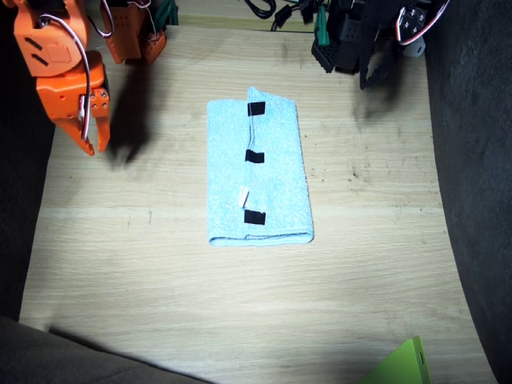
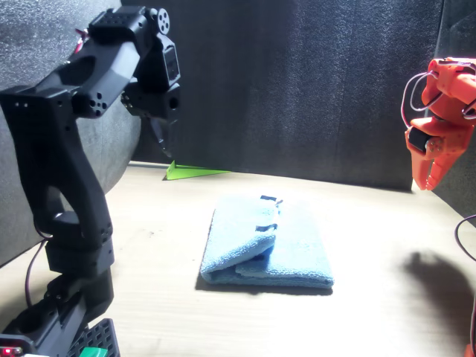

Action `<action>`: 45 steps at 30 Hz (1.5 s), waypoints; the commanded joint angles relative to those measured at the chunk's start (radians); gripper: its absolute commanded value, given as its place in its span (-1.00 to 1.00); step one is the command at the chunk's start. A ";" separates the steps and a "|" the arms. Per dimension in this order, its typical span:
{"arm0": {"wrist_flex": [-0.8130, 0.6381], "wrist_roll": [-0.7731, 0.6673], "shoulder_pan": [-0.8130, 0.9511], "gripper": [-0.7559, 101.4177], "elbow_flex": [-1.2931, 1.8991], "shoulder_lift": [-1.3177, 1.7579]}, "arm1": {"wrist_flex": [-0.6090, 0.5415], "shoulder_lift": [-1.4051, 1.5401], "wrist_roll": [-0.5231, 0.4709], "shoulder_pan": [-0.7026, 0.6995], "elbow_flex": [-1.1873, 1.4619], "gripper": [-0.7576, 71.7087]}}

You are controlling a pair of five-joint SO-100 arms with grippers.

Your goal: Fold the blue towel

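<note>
Starting nearest the fixed camera: a green wedge-shaped object (image 1: 402, 364) poked in at the counter's (image 1: 160, 280) near edge, well apart from everything else.

Mid-counter, the blue towel (image 1: 258, 172) lay flat and already folded into a narrow rectangle, long axis running away from the camera. Three black tape marks (image 1: 255, 156) and a small white tag (image 1: 244, 197) sat in a line along the folded-over edge. In the front view the towel (image 2: 268, 249) showed stacked layers, the top flap a bit lifted and not flush with the layer under it.

Further back, both arms were raised clear of the cloth. The right gripper (image 1: 90, 136), orange, hung over bare counter beside the towel's far end, fingers close together and holding nothing. The left gripper (image 1: 372, 74), black, sat at the far edge, also holding nothing; too dark to tell how far apart its fingers were.

Judgement: fold looked done or close to it.

Risks:
- any further pinch on the loose top flap could drag the whole stack, since terry grips itself
- a one-sided pull would skew the edges
- a low pass by either arm could flip the raised flap open
</note>
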 commanded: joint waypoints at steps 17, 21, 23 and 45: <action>-0.762 -0.206 0.480 -0.99 1.115 0.897 | -0.629 0.956 0.066 -0.055 1.158 -0.98; -0.816 -0.215 0.522 -0.99 1.302 1.118 | -0.726 1.146 0.074 -0.094 1.411 -0.98; -0.816 -0.213 0.531 -0.99 1.399 1.250 | -0.701 1.256 0.089 -0.104 1.483 -0.98; -0.703 -0.187 0.566 -0.99 1.614 1.601 | -0.506 1.878 0.169 -0.227 1.687 -0.98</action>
